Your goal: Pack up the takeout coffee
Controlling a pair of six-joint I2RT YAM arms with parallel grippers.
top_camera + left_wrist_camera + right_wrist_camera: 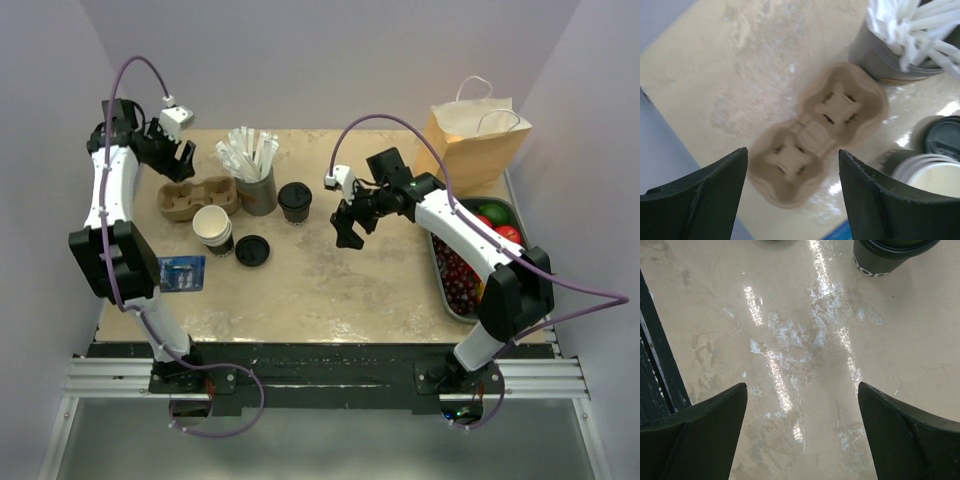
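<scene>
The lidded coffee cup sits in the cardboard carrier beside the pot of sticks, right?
No: the lidded coffee cup stands on the table beside the pot of sticks; the cardboard carrier is empty, as the top view shows.

Takeout coffee [885,262]: white printed lettering on the dark side wall near the cup's base, cut off at the picture's edge. Only rounded fragments like "O" and "F" show, and no whole word can be read. Blue packet [182,273]: pale print on its face, too small to read.
</scene>
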